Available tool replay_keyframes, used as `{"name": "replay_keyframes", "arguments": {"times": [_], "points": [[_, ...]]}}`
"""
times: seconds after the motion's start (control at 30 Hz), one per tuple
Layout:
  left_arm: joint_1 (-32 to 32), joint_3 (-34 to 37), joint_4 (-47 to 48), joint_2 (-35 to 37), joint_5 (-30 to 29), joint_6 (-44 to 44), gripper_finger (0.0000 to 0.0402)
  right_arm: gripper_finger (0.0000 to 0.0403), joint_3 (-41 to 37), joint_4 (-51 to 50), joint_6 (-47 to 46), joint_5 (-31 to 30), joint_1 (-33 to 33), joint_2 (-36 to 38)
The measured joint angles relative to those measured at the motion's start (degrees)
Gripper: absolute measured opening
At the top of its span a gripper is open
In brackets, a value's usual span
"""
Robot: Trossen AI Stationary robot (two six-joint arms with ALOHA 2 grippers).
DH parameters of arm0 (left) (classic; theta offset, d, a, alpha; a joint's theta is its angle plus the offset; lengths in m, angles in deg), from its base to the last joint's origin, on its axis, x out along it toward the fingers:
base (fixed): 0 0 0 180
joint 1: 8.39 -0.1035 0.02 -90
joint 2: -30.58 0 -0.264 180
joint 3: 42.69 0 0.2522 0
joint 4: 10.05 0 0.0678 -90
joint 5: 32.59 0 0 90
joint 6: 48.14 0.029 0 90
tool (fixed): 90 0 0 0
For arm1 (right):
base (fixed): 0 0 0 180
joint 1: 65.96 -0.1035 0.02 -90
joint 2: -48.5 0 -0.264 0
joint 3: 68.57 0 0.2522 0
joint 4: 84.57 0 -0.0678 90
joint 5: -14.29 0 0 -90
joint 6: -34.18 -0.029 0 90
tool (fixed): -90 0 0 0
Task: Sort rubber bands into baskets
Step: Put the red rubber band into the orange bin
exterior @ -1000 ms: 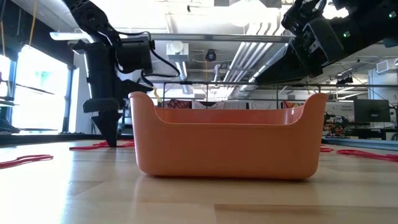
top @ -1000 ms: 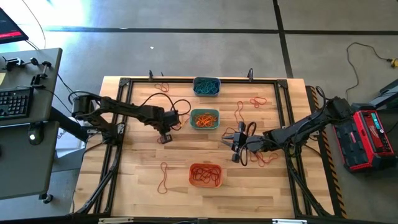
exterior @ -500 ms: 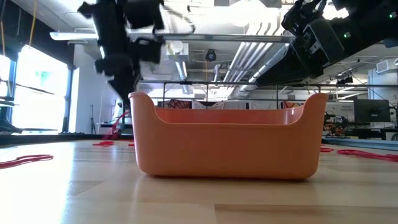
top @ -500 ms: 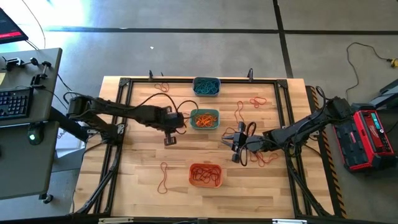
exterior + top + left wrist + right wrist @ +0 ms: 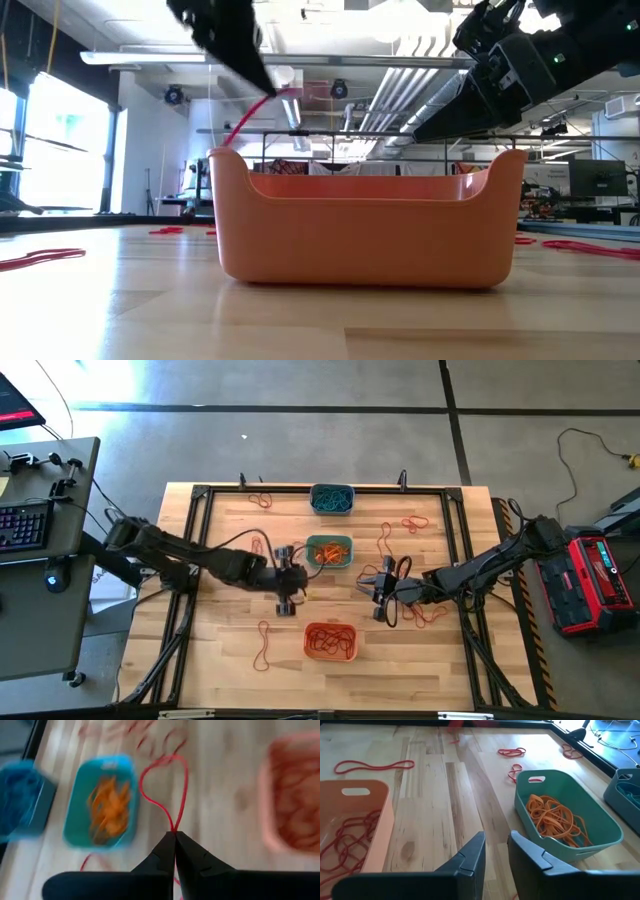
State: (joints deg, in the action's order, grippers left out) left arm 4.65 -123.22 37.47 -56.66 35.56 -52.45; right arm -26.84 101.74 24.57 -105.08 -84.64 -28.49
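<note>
The wooden surface [image 5: 220, 650] carries three baskets in a loose column between the two arms. The orange basket [image 5: 330, 641], holding red bands, sits just beside and ahead of the left tool [image 5: 287, 600], on the near side of the surface. The teal-green basket [image 5: 329, 551], holding orange bands, lies just past that tool toward the far edge, and the grey-blue basket [image 5: 331, 499], with blue-teal bands inside, is well beyond it at the far rail.

The left tool has its fingers pressed together, pinching a red rubber band [image 5: 167, 790] that hangs from the tips as an open loop; in the left wrist view the loop dangles over bare wood between the teal-green and orange baskets. In the low view the same band trails down from the tool toward the orange basket's rim.

The right tool [image 5: 381, 592] waits over the surface on the opposite side of the baskets, its fingers slightly spread and holding nothing.

Loose red bands [image 5: 263, 644] lie on the wood near the left tool, others [image 5: 414, 523] past the right tool.
</note>
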Motion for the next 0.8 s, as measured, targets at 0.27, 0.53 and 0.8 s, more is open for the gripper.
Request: {"name": "replay_keyframes", "arguments": {"times": [0.27,0.53,0.8], "points": [[6.3,-0.3,-17.3,-2.2,-0.8,2.8,0.0,0.0074,0.0,0.1,0.0,0.0,0.0,0.0],[8.9,-0.2,-29.6,-9.8,4.4,8.2,0.0,0.0074,0.0,-0.6,-0.5,0.0,0.0,0.0],[7.4,-0.2,-32.8,-13.3,12.5,14.3,0.0,0.0074,0.0,-0.6,-0.5,0.0,0.0,0.0]]}}
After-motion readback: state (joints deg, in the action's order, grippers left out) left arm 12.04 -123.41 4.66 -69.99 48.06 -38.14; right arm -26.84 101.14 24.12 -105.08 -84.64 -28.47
